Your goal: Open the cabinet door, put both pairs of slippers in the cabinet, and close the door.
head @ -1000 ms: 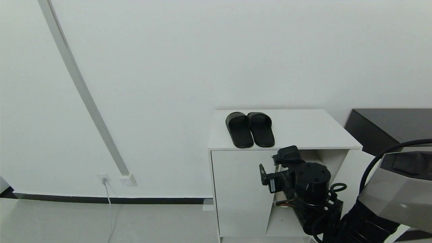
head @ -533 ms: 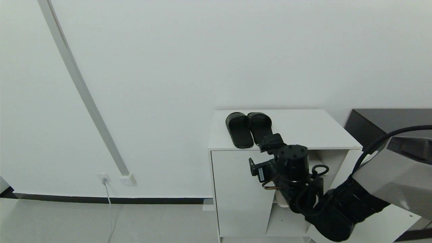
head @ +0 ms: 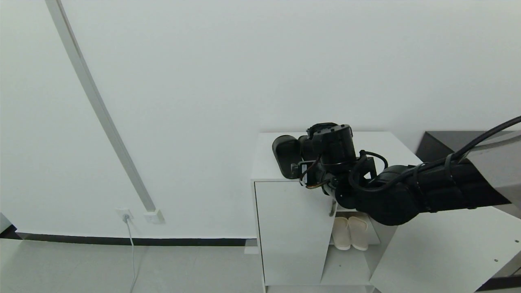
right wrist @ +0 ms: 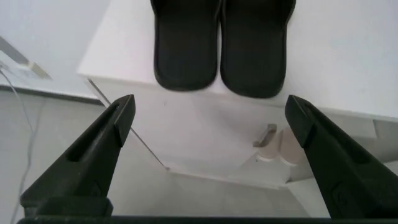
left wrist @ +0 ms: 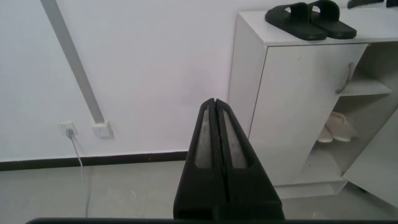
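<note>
A pair of black slippers (head: 285, 156) (left wrist: 311, 12) (right wrist: 221, 43) lies on top of the white cabinet (head: 386, 152), near its front edge. My right arm's wrist (head: 329, 148) hangs over them and hides most of the right slipper. My right gripper (right wrist: 210, 104) is open, its fingers spread narrower than the pair, in front of the heels. A pair of white slippers (head: 350, 232) (left wrist: 336, 127) stands on a shelf inside the cabinet. The right door (head: 439, 252) is swung open; the left door (head: 293, 232) is closed. My left gripper (left wrist: 214, 109) is shut and empty, low, left of the cabinet.
A slanted cable duct (head: 97, 101) runs down the white wall to a socket with a plugged cable (head: 124, 215) (left wrist: 67, 129). Dark furniture (head: 460, 150) stands right of the cabinet. Bare floor lies left of the cabinet.
My right arm has risen from in front of the open compartment to the cabinet top, covering the right black slipper. The white slippers inside have come into view.
</note>
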Controlling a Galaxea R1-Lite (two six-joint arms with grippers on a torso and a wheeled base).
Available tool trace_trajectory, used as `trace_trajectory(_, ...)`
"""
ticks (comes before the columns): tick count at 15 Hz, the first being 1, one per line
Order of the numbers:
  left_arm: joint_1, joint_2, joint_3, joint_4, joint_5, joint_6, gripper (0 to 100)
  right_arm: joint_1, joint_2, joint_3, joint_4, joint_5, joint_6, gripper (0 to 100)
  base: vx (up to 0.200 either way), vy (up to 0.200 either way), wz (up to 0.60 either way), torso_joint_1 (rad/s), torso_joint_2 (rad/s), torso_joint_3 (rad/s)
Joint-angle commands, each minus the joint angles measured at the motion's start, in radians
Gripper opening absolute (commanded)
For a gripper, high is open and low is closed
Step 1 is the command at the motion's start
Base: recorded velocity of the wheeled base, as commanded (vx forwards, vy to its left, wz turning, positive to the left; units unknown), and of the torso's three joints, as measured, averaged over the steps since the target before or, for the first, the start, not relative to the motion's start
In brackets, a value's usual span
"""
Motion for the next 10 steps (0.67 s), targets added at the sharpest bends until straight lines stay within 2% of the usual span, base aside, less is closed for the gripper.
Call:
trace_trajectory(1, 0.000, 0.001, 0.000, 0.000, 0.000, 0.000, 0, 0.001, -0.003, -0.011, 0.002, 0.000, 0.005, 100, 0.200, 0.000, 0.00, -0.002, -0.01, -0.002)
trace_trajectory(8, 0.000, 0.001, 0.000, 0.000, 0.000, -0.002, 0, 0.003, 0.053, 0.069, -0.014, 0.000, 0.085, 100, 0.200, 0.000, 0.00, 0.003, 0.00, 0.000)
trace_trajectory(10, 0.000, 0.001, 0.000, 0.000, 0.000, -0.004, 0, 0.001, 0.082, 0.087, -0.081, 0.000, 0.082, 100, 0.200, 0.000, 0.00, 0.005, 0.00, 0.002)
